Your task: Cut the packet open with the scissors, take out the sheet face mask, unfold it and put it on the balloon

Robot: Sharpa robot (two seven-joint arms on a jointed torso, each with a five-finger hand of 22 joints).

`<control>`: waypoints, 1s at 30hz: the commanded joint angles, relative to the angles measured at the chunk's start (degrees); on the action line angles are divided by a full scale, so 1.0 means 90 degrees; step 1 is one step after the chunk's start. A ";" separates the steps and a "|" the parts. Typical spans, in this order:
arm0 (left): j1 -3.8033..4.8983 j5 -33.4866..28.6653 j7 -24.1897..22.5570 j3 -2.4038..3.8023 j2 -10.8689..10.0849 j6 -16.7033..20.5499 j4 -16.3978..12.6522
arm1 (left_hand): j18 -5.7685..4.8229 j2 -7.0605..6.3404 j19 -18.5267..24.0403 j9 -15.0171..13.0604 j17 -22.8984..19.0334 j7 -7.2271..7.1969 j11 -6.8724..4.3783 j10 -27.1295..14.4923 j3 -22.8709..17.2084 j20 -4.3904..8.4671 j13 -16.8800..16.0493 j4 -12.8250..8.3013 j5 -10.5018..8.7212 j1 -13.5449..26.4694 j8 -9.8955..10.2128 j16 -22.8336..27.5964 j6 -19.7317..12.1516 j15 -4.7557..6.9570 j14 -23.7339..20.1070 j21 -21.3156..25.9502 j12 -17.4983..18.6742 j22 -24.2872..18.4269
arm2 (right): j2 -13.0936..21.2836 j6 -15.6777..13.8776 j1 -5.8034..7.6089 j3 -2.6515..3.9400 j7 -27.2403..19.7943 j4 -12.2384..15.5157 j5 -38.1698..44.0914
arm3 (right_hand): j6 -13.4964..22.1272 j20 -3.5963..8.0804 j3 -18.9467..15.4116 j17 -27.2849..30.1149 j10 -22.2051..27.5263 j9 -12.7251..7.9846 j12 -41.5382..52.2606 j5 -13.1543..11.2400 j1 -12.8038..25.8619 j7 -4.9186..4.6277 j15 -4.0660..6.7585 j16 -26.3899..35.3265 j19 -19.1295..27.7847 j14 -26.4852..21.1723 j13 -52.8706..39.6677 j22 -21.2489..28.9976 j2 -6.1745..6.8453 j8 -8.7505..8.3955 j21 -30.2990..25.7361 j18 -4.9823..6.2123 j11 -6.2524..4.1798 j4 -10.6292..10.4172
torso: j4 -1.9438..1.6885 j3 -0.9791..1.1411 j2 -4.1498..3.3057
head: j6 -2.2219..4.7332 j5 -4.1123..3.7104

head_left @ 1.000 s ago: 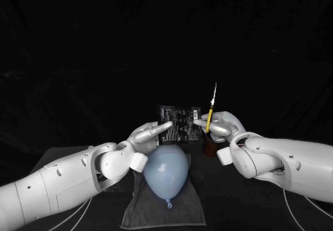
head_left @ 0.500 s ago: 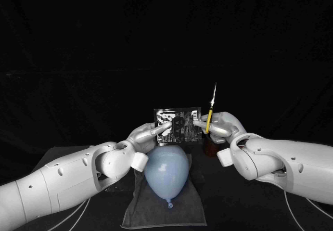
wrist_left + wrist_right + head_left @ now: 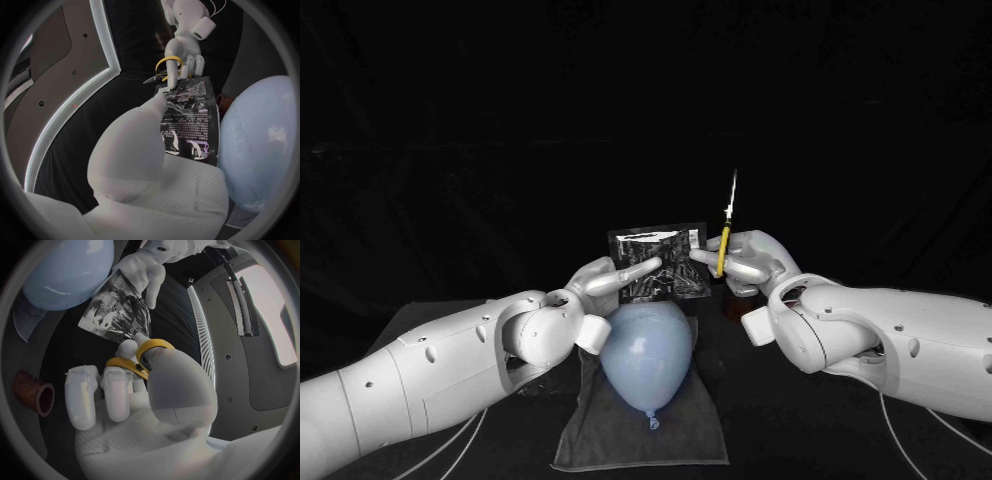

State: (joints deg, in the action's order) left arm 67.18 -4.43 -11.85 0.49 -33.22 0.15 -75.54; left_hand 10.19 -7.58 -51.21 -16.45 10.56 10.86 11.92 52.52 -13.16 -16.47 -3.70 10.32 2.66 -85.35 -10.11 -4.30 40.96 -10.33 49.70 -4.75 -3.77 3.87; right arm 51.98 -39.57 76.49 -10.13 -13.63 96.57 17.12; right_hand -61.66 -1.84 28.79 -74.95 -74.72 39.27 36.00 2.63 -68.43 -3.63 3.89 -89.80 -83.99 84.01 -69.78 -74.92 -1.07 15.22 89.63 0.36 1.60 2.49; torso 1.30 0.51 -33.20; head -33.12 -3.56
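Your left hand (image 3: 607,281) pinches the glossy dark foil packet (image 3: 661,262), likely light, floppy and slippery, so hold near its edge; your right hand (image 3: 751,262) beside it clasps the yellow-handled scissors (image 3: 724,238).

black table (image 3: 790,430): grey cloth (image 3: 610,445) flat on it, balloon (image 3: 646,350) atop cloth, brown tube (image 3: 34,390) beside.

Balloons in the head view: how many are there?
1. The balloon lies on the grey cloth, just below the packet that the left hand holds up. None seems hidden.
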 commanded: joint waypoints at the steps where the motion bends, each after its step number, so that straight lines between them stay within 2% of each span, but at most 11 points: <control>1: 0.0015 0.0086 0.0110 0.0008 0.0042 -0.0015 -0.0020 | 0.0056 0.0022 -0.0294 -0.0048 0.0017 0.0195 -0.0012 0.0107 -0.0030 0.0025 -0.0007 -0.0057 0.0013 -0.0095 -0.0069 -0.0057 0.0179 0.0012 0.0109 -0.0091 -0.0034 0.0026 | -0.0058 0.0142 0.0007 0.0008 -0.0012 0.0003 0.0130 | 0.0017 0.0039 0.0543 -0.1672 -0.1698 0.0430 0.6000 0.0017 0.0013 0.0014 0.0034 -0.0022 -0.0668 0.0665 -0.2246 -0.1675 -0.0072 0.0021 0.0042 -0.0040 -0.0273 0.0461 | -0.0002 -0.0002 0.0000 | -0.0006 -0.0007; 5: 0.0016 0.0039 0.0137 0.0008 0.0053 -0.0085 -0.0017 | 0.0062 0.0045 -0.0574 -0.0050 0.0046 0.0177 -0.0001 0.0178 -0.0017 0.0095 -0.0003 -0.0049 0.0014 -0.0143 -0.0089 -0.0130 0.0249 0.0049 0.0279 -0.0204 -0.0021 0.0029 | -0.0098 0.0167 0.0006 0.0008 0.0006 -0.0019 0.0138 | 0.0030 0.0039 0.0565 -0.1672 -0.1698 0.0457 0.6000 0.0017 0.0024 0.0012 0.0033 -0.0022 -0.0668 0.0665 -0.2246 -0.1675 -0.0067 0.0032 0.0042 -0.0040 -0.0271 0.0482 | -0.0005 -0.0002 0.0000 | -0.0013 -0.0009; 8: 0.0016 -0.0015 0.0137 0.0008 0.0053 -0.0110 -0.0013 | 0.0061 0.0051 -0.0699 -0.0044 0.0065 0.0087 -0.0010 0.0235 -0.0003 0.0134 -0.0004 -0.0036 0.0013 -0.0160 -0.0091 -0.0172 0.0262 0.0077 0.0381 -0.0240 -0.0023 0.0019 | -0.0106 0.0175 0.0006 0.0008 0.0015 -0.0029 0.0146 | 0.0030 0.0039 0.0565 -0.1672 -0.1698 0.0457 0.6000 0.0017 0.0024 0.0012 0.0033 -0.0022 -0.0668 0.0665 -0.2246 -0.1675 -0.0067 0.0032 0.0042 -0.0040 -0.0271 0.0482 | -0.0002 -0.0002 0.0001 | -0.0012 -0.0012; 15: 0.0016 -0.0106 0.0099 0.0008 0.0057 -0.0089 0.0001 | 0.0056 0.0068 -0.0795 -0.0048 0.0095 0.0011 -0.0095 0.0407 0.0021 0.0186 -0.0010 0.0014 0.0014 -0.0176 -0.0142 -0.0240 0.0362 0.0147 0.0566 -0.0220 -0.0044 -0.0014 | -0.0129 0.0191 0.0006 0.0007 0.0032 -0.0061 0.0155 | 0.0030 0.0039 0.0565 -0.1672 -0.1698 0.0457 0.6000 0.0017 0.0024 0.0012 0.0033 -0.0022 -0.0668 0.0665 -0.2246 -0.1675 -0.0067 0.0032 0.0042 -0.0040 -0.0271 0.0482 | -0.0002 -0.0001 0.0001 | -0.0015 0.0005; 20: 0.0016 -0.0125 0.0077 0.0008 0.0081 0.0028 0.0013 | 0.0058 0.0079 -0.0822 -0.0063 0.0111 0.0052 -0.0125 0.0531 0.0017 0.0205 -0.0011 0.0043 0.0015 -0.0205 -0.0218 -0.0276 0.0499 0.0177 0.0675 -0.0192 -0.0052 -0.0018 | -0.0154 0.0217 0.0006 0.0006 0.0045 -0.0073 0.0156 | 0.0030 0.0039 0.0565 -0.1672 -0.1698 0.0457 0.6000 0.0017 0.0024 0.0012 0.0033 -0.0022 -0.0668 0.0665 -0.2246 -0.1675 -0.0067 0.0032 0.0042 -0.0040 -0.0271 0.0482 | -0.0003 -0.0002 -0.0001 | -0.0025 0.0009; 22: 0.0017 -0.0126 0.0075 0.0008 0.0089 0.0083 0.0017 | 0.0060 0.0107 -0.0841 -0.0079 0.0128 0.0156 -0.0187 0.0619 -0.0019 0.0224 -0.0014 0.0047 0.0015 -0.0259 -0.0288 -0.0312 0.0637 0.0221 0.0766 -0.0179 -0.0065 -0.0018 | -0.0157 0.0229 0.0006 0.0006 0.0047 -0.0068 0.0157 | 0.0030 0.0039 0.0565 -0.1672 -0.1698 0.0457 0.6000 0.0017 0.0024 0.0012 0.0033 -0.0022 -0.0668 0.0665 -0.2246 -0.1675 -0.0067 0.0032 0.0042 -0.0040 -0.0271 0.0482 | -0.0002 -0.0002 0.0000 | -0.0025 0.0010; 24: 0.0019 -0.0124 0.0087 0.0008 0.0098 0.0169 0.0023 | 0.0063 0.0172 -0.0890 -0.0095 0.0143 0.0149 -0.0235 0.0766 -0.0116 0.0254 -0.0027 0.0025 0.0017 -0.0377 -0.0362 -0.0340 0.0789 0.0257 0.0839 -0.0186 -0.0108 -0.0012 | -0.0155 0.0237 0.0006 0.0006 0.0046 -0.0058 0.0157 | 0.0030 0.0039 0.0565 -0.1672 -0.1698 0.0457 0.6000 0.0017 0.0024 0.0012 0.0033 -0.0022 -0.0668 0.0665 -0.2246 -0.1675 -0.0067 0.0032 0.0042 -0.0040 -0.0271 0.0482 | 0.0000 -0.0003 0.0001 | -0.0022 0.0012; 27: 0.0022 -0.0094 0.0123 0.0008 0.0104 0.0287 0.0037 | 0.0065 0.0289 -0.1066 -0.0118 0.0189 0.0078 -0.0342 0.1108 -0.0469 0.0383 -0.0024 -0.0034 0.0015 -0.0675 -0.0506 -0.0422 0.1132 0.0363 0.1040 -0.0244 -0.0174 0.0004 | -0.0147 0.0241 0.0006 0.0006 0.0037 -0.0038 0.0157 | 0.0030 0.0039 0.0565 -0.1672 -0.1698 0.0457 0.6000 0.0017 0.0024 0.0012 0.0033 -0.0022 -0.0668 0.0665 -0.2246 -0.1675 -0.0067 0.0032 0.0042 -0.0040 -0.0271 0.0482 | 0.0000 -0.0002 0.0000 | -0.0021 0.0014; 30: 0.0026 -0.0038 0.0172 0.0008 0.0103 0.0418 0.0053 | 0.0057 0.0316 -0.1276 -0.0129 0.0243 0.0026 -0.0429 0.1418 -0.0887 0.0529 -0.0012 -0.0135 0.0021 -0.0884 -0.0613 -0.0503 0.1422 0.0456 0.1257 -0.0328 -0.0198 0.0020 | -0.0133 0.0240 0.0006 0.0006 0.0020 -0.0009 0.0155 | 0.0036 0.0039 0.0575 -0.1672 -0.1698 0.0472 0.6000 0.0017 0.0034 0.0011 0.0032 -0.0022 -0.0668 0.0665 -0.2246 -0.1675 -0.0066 0.0037 0.0042 -0.0040 -0.0270 0.0489 | -0.0002 0.0002 0.0001 | -0.0013 0.0011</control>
State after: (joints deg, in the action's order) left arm 67.26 -5.07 -10.62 0.49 -32.58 2.16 -74.89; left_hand 10.12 -4.80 -62.61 -17.59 12.67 11.07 8.16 65.01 -20.78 -11.78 -3.91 9.16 2.64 -92.90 -15.54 -8.71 53.51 -6.24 60.80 -7.68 -5.32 4.02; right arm 50.92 -39.06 76.52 -10.13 -12.93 96.08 17.55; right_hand -61.48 -1.86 29.11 -74.91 -74.72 40.11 36.00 2.61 -67.91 -3.80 3.88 -89.80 -83.97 84.01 -68.40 -74.90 -1.00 15.33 89.79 0.36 1.60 2.80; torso 1.28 0.49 -33.20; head -33.29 -3.43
